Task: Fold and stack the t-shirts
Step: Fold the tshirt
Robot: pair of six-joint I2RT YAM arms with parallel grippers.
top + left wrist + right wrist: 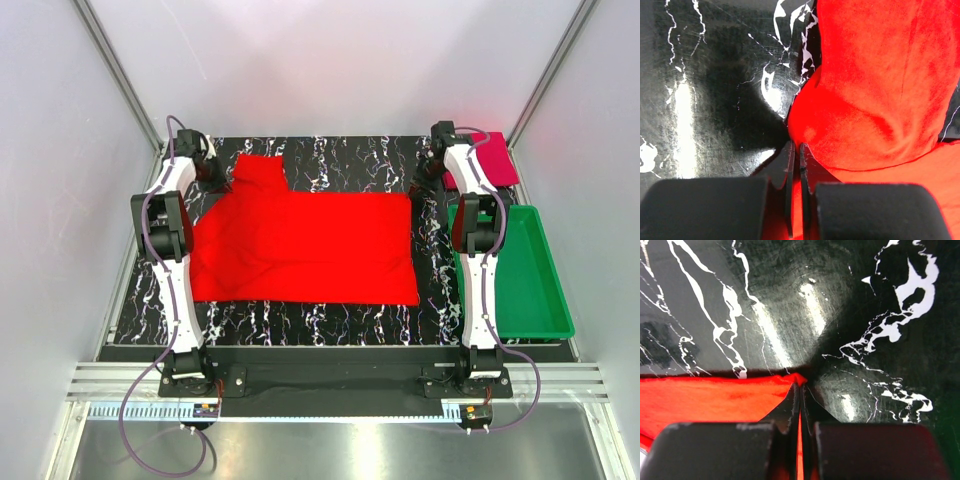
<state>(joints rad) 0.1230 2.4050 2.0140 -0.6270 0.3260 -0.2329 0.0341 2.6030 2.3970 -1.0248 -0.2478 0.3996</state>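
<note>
Red t-shirt (300,250) spread flat on tabletop (330,160). Left claw (795,150) clamped on sleeve-side edge; right claw (800,390) clamped on far corner. Crimson t-shirt (497,160) noted beyond tray (540,290).

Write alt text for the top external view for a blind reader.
A bright red t-shirt lies spread flat on a black marbled table, with the left gripper at its far left sleeve and the right gripper at its far right corner, both pinching the cloth. A darker crimson t-shirt lies at the far right corner, behind a green tray.
</note>
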